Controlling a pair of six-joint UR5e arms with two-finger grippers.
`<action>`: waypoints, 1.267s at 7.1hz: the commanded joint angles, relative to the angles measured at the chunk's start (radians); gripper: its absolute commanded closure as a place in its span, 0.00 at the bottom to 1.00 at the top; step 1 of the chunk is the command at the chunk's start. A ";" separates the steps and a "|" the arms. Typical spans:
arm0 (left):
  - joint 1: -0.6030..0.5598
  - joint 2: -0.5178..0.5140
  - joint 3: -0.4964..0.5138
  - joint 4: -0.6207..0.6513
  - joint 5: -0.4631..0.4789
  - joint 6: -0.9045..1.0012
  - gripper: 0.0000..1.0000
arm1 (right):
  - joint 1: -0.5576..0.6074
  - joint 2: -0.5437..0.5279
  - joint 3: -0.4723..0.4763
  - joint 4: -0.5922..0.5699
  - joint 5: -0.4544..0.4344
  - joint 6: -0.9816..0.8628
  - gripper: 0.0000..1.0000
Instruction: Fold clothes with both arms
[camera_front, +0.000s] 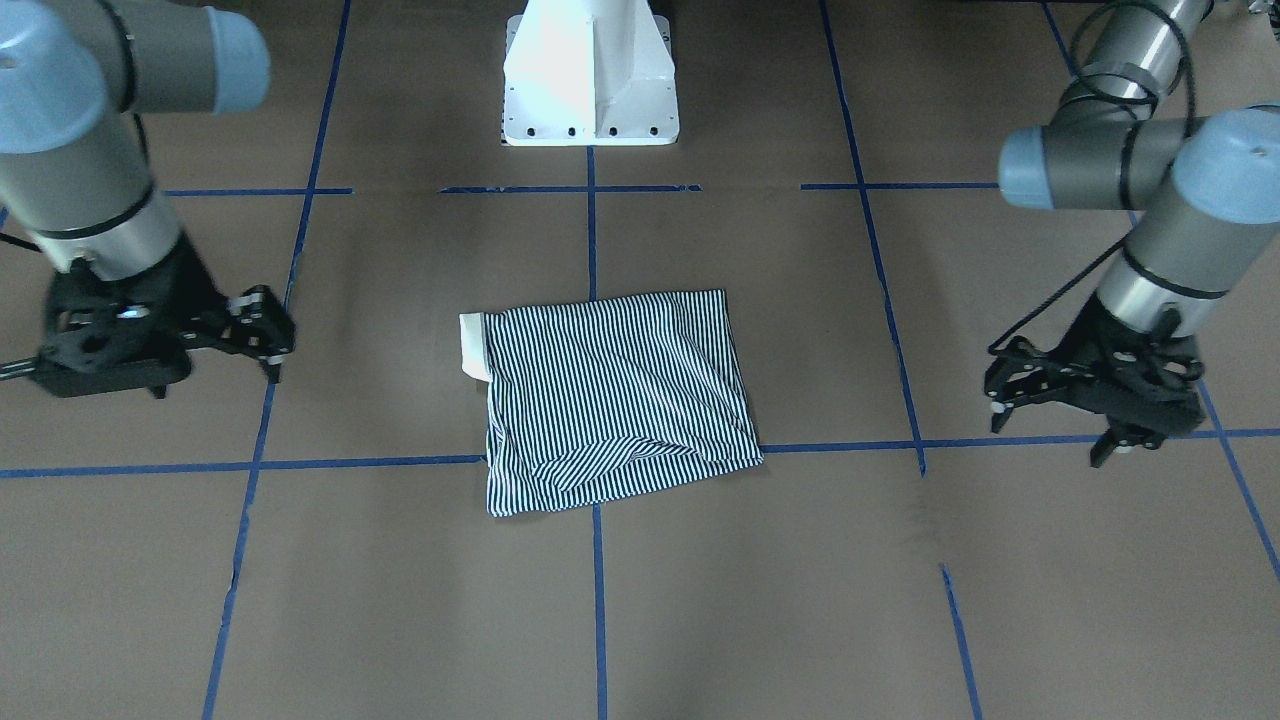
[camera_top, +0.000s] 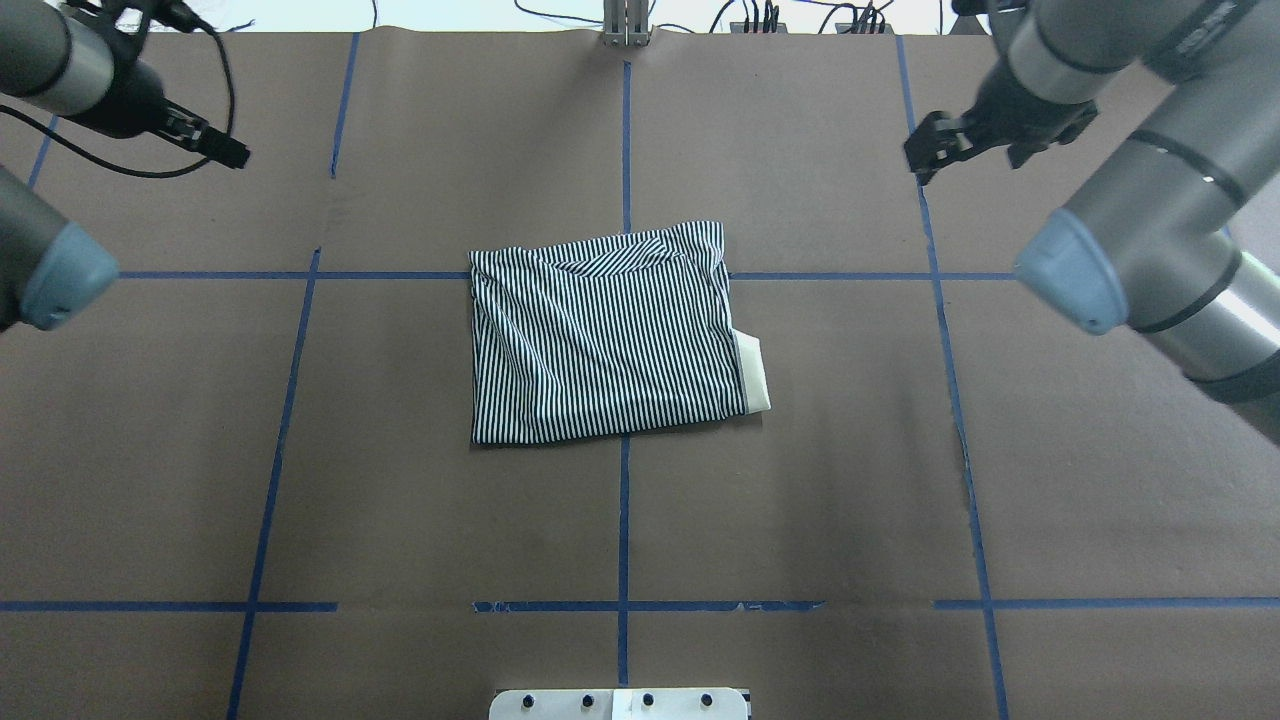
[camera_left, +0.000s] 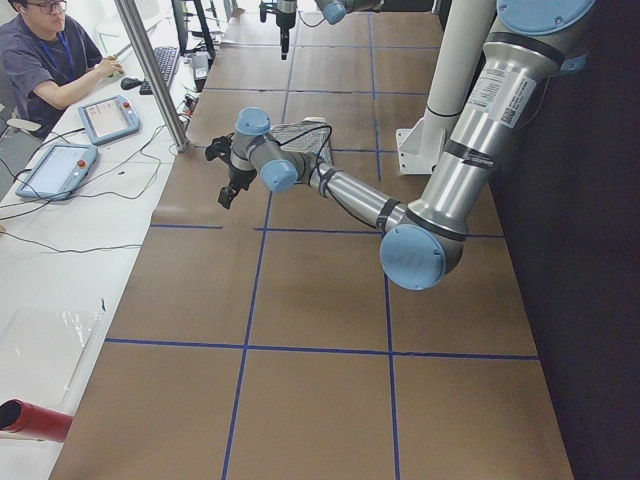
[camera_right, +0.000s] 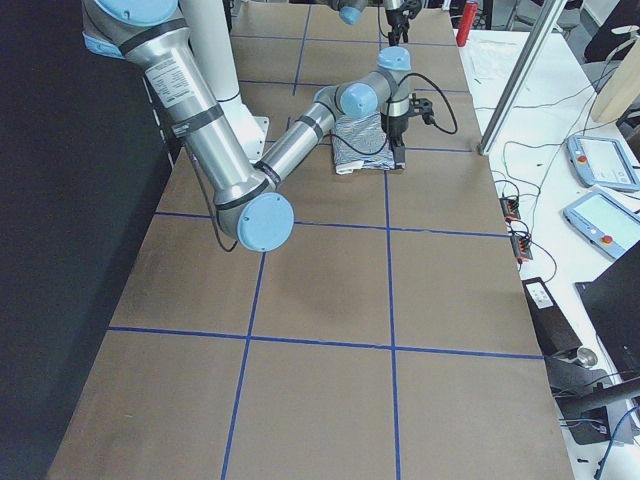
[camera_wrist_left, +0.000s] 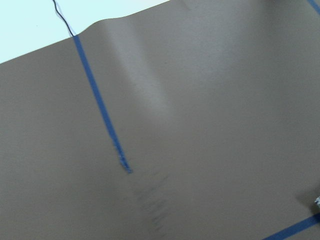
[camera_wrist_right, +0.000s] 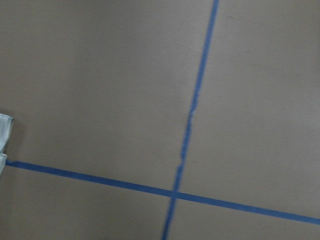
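Brown surface (camera_top: 400, 520) with blue tape lines (camera_top: 623, 520). Left end effector (camera_front: 1047, 432) hovers with fingers apart, empty. 1 folded striped polo shirt (camera_top: 600, 335) lies at centre, its cream collar (camera_top: 755, 375) poking out rightward. Right end effector (camera_top: 968, 160) hovers well apart, also spread.

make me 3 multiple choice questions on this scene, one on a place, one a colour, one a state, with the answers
1. Where does the striped polo shirt lie? A) centred on the brown table B) against the white pedestal C) hanging off one edge
2. What colour is the collar poking from the fold? A) red B) cream-white C) black
3. What state are the left gripper and right gripper in? A) both clamp the shirt B) one lifts a sleeve C) both open, apart from the shirt
Answers: 1 A, bare table surrounds it; 2 B, a pale strip shows at one edge; 3 C, the fingers are spread and hold nothing.
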 joint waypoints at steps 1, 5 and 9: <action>-0.227 0.092 0.007 0.028 -0.133 0.300 0.00 | 0.208 -0.193 -0.009 0.002 0.074 -0.396 0.00; -0.411 0.240 0.121 0.058 -0.154 0.353 0.00 | 0.363 -0.453 -0.012 0.040 0.088 -0.439 0.00; -0.419 0.279 0.118 0.393 -0.290 0.351 0.00 | 0.391 -0.518 -0.001 0.044 0.142 -0.437 0.00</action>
